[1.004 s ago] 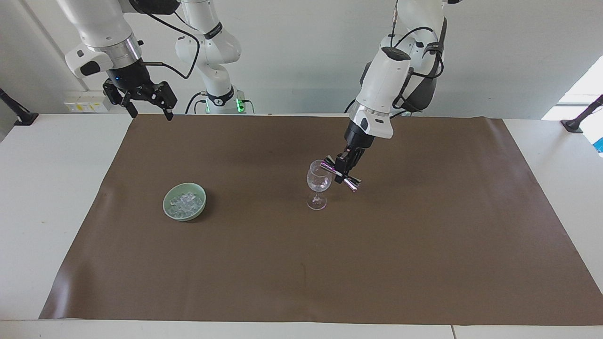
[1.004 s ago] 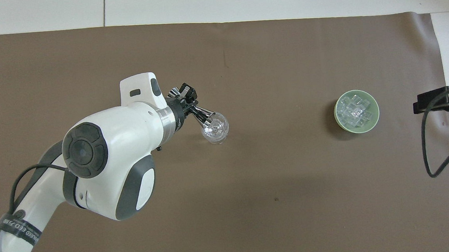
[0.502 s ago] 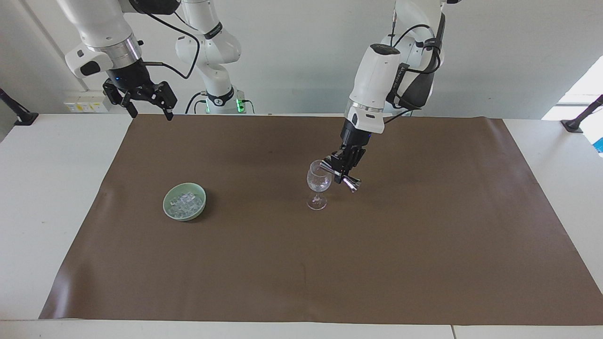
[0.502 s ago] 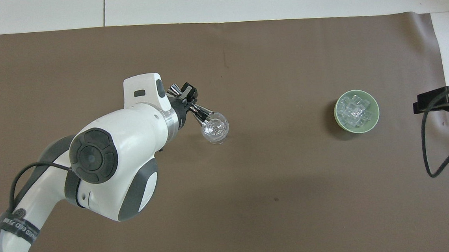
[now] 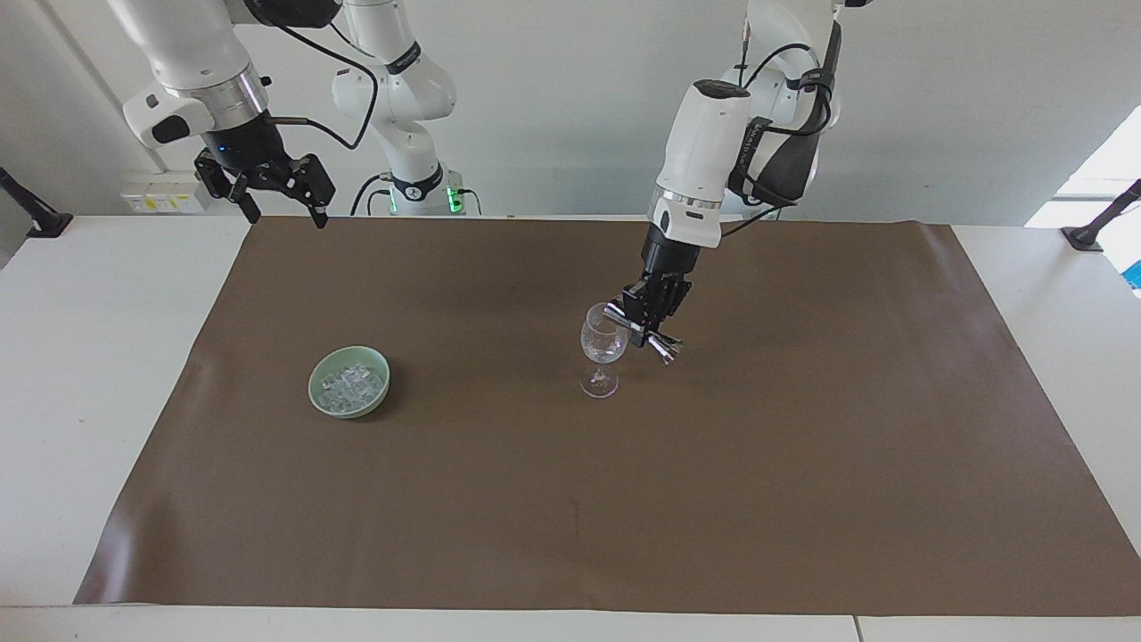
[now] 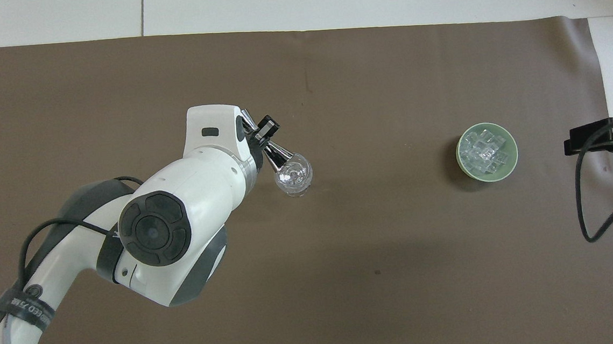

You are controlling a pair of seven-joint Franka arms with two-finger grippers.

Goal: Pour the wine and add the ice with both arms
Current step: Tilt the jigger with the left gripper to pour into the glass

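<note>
A clear wine glass (image 5: 603, 343) (image 6: 293, 175) stands upright mid-mat. My left gripper (image 5: 649, 323) (image 6: 263, 134) is shut on a silver double-ended jigger (image 5: 644, 333) (image 6: 273, 155). The jigger is tilted, with its lower end at the glass's rim. No wine shows; it is out of view. The ice (image 5: 349, 383) (image 6: 486, 151) lies heaped in a pale green bowl (image 5: 312, 385) (image 6: 461, 156) toward the right arm's end of the table. My right gripper (image 5: 285, 214) (image 6: 595, 138) hangs open and holds nothing, above the mat's short edge beyond the bowl, where the arm waits.
A brown mat (image 5: 802, 464) (image 6: 400, 273) covers most of the white table (image 5: 89, 401). Only the glass and the bowl stand on it. A black clamp post (image 5: 1092, 234) sits at each end of the table's edge by the robots.
The left arm's wrist has swung more upright over the glass, and the jigger stays at the rim. The right arm, glass and bowl have not moved.
</note>
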